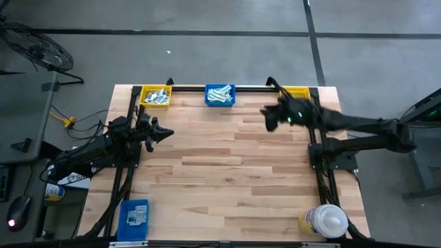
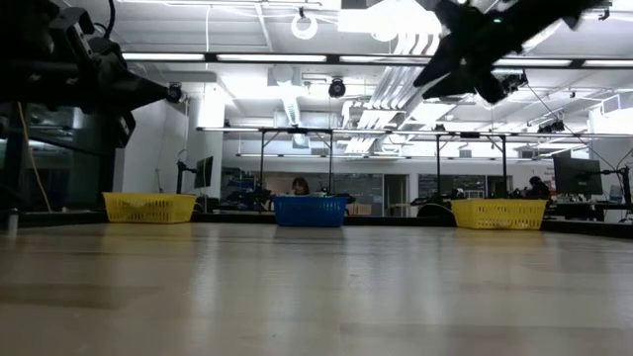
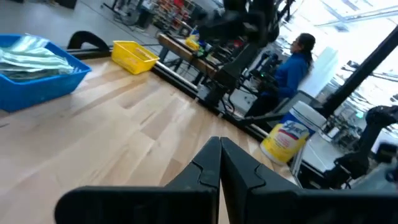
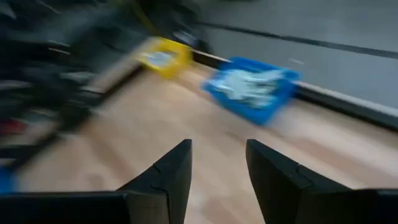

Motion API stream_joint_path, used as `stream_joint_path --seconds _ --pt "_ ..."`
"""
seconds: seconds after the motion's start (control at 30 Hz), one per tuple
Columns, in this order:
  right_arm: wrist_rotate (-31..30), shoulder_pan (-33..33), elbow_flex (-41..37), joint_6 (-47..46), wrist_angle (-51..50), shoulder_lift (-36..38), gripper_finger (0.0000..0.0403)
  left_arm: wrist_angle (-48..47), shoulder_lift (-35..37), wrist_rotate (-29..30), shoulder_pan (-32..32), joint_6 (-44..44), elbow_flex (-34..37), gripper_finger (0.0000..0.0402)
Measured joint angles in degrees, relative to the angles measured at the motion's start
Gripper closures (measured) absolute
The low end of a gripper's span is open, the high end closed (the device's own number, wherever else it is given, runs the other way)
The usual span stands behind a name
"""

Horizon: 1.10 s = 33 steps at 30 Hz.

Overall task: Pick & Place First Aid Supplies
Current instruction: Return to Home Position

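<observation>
First aid supplies (image 1: pixel 220 94) heaped as pale packets inside the middle blue bin (image 1: pixel 207 97); more of them in the left yellow bin (image 1: pixel 142 96) and in the second blue bin (image 1: pixel 124 231).

Wooden table (image 1: pixel 227 172) under everything, bare planks running from the middle blue bin to the near edge. Right arm (image 1: pixel 358 127) reaching in from the right of the middle blue bin, raised above the boards. Left arm (image 1: pixel 89 151) folded low, left of the middle blue bin and nearer the front. Person in a blue top (image 3: pixel 291 61) beyond the table's right side, well apart from the middle blue bin. White-capped bottle (image 1: pixel 325 220) at the near right corner, far from the middle blue bin.

Left yellow bin just left of the middle blue bin on the same far edge. Right yellow bin (image 1: pixel 298 91) to its right, partly under the right arm, contents impossible to tell. Second blue bin at the near left corner, well apart from the middle one.

Left gripper (image 1: pixel 165 133) left of the middle blue bin and nearer the front, fingers pressed together with nothing between. Right gripper (image 1: pixel 267 118) right of the middle blue bin and a little nearer, fingers spread, gap empty.
</observation>
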<state>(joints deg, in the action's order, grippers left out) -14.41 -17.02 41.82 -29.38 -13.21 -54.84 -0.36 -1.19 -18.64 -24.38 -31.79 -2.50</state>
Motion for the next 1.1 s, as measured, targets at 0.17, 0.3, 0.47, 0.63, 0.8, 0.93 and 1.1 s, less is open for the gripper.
stream_joint_path --seconds 0.17,0.3,0.47,0.63,0.8,0.93,1.1 --pt "-0.8 6.9 -16.1 -5.3 19.9 9.0 0.0258 0.0 0.0 0.2 0.0 0.0 0.0 0.0401" --pt "-1.7 9.0 -25.4 -6.7 29.5 14.0 0.026 0.1 0.0 0.2 0.0 0.0 0.0 0.0401" --pt "-1.7 9.2 -33.2 -6.6 36.8 19.7 0.0261 0.1 0.0 0.3 0.0 0.0 0.0 0.0401" --pt "-1.7 9.2 -39.5 -6.2 42.7 24.5 0.0261 0.2 0.0 0.4 0.0 0.0 0.0 0.0401" --pt "-1.8 9.2 -41.1 -4.4 42.3 27.0 0.0261 0.2 -0.1 0.4 0.0 -0.1 0.0 0.0401" --pt "-6.3 9.2 -41.0 -2.2 42.2 27.2 0.0261 0.2 -0.1 0.4 0.0 -0.1 0.0 0.0401" --pt "-10.6 9.2 -41.0 -2.1 42.2 27.1 0.026 0.2 -0.1 0.3 0.0 -0.1 0.0 0.0401"
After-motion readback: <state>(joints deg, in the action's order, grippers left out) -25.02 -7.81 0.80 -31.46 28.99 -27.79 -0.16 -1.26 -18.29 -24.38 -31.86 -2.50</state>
